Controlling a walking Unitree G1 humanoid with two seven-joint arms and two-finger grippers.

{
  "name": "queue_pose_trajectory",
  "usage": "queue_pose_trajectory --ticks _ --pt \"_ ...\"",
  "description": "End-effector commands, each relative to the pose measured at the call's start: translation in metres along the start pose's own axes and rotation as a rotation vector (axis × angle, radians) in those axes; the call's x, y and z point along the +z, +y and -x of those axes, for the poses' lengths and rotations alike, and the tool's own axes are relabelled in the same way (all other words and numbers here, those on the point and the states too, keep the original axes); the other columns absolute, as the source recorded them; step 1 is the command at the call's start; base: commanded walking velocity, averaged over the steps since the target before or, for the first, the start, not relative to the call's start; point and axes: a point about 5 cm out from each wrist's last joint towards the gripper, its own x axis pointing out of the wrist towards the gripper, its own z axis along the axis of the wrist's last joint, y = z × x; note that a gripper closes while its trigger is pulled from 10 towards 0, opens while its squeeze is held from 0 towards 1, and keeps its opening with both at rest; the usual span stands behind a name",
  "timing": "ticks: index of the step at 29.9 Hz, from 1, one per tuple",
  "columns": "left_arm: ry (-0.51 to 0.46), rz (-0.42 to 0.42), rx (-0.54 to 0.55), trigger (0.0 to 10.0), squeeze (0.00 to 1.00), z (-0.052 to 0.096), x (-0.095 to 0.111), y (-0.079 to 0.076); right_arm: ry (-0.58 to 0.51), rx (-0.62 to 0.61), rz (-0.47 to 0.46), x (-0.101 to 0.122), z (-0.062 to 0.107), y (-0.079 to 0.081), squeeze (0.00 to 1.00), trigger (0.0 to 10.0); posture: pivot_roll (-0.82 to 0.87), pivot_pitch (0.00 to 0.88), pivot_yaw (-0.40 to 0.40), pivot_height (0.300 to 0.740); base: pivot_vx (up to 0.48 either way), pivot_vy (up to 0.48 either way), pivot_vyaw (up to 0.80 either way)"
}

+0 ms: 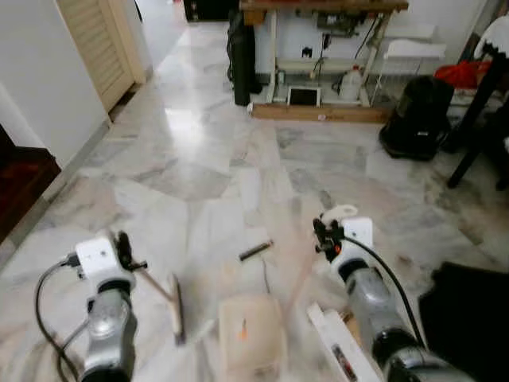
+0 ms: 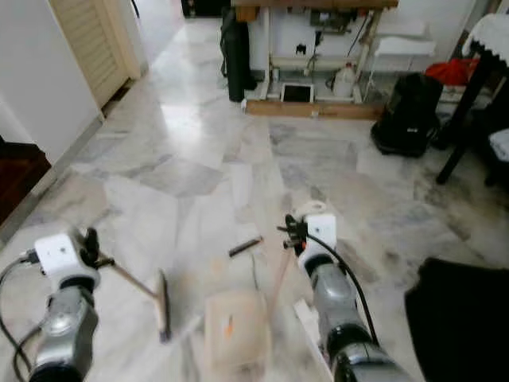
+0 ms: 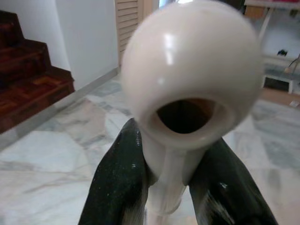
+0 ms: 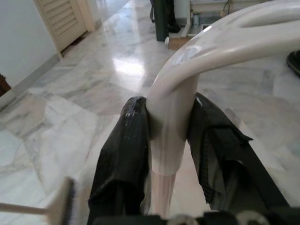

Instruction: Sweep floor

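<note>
The left gripper [image 3: 166,187] pinches the cream plastic broom handle [image 3: 192,89]; the right gripper [image 4: 171,154] clamps the cream dustpan handle [image 4: 173,122]. A small dark stick, perhaps debris [image 1: 256,251], lies on the grey-veined marble floor [image 1: 199,159] just beyond the pale dustpan [image 1: 250,330].

Two silver cylindrical arms, white wrist housings, black cables looped alongside. Left gripper [image 3: 171,187] and right gripper [image 4: 171,154]: two long black fingers.
</note>
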Motion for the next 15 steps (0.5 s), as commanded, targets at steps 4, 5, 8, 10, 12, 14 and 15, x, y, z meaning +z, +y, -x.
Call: queue_pose_trajectory --ticks 4,5,8,10,12,14,15 --pt "-0.063 -0.012 0.014 10.0 0.00 -0.0060 0.0138 0.0074 -0.071 0.020 0.012 0.0174 -0.0088 0.0057 0.00 10.0 -0.08 0.017 0.031 0.740 0.358 0.000 0.00" --pt "-0.063 -0.012 0.014 10.0 0.00 -0.0060 0.0139 0.0074 -0.071 0.020 0.012 0.0174 -0.0088 0.0057 0.00 10.0 -0.08 0.017 0.031 0.740 0.360 0.000 0.00" --pt "-0.067 -0.011 0.016 10.0 0.00 -0.0064 0.0149 0.0077 -0.071 0.023 0.011 0.0176 -0.0091 0.0062 0.00 10.0 -0.07 0.017 0.030 0.740 0.360 0.000 0.00" --pt "-0.070 -0.011 0.017 10.0 0.00 -0.0065 0.0154 0.0075 -0.072 0.025 0.010 0.0178 -0.0093 0.0068 0.00 10.0 -0.07 0.017 0.029 0.740 0.360 0.000 0.00" --pt "-0.073 -0.009 0.017 10.0 0.00 -0.0068 0.0161 0.0076 -0.072 0.028 0.009 0.0180 -0.0095 0.0075 0.00 10.0 -0.07 0.018 0.029 0.740 0.358 0.000 0.00" --pt "-0.075 -0.007 0.017 10.0 0.00 -0.0069 0.0165 0.0077 -0.072 0.030 0.008 0.0180 -0.0097 0.0080 0.00 10.0 -0.07 0.018 0.029 0.740 0.356 0.000 0.00" --pt "-0.076 -0.007 0.017 10.0 0.00 -0.0069 0.0167 0.0078 -0.072 0.032 0.007 0.0180 -0.0097 0.0085 0.00 10.0 -0.07 0.018 0.029 0.740 0.349 0.000 0.00"
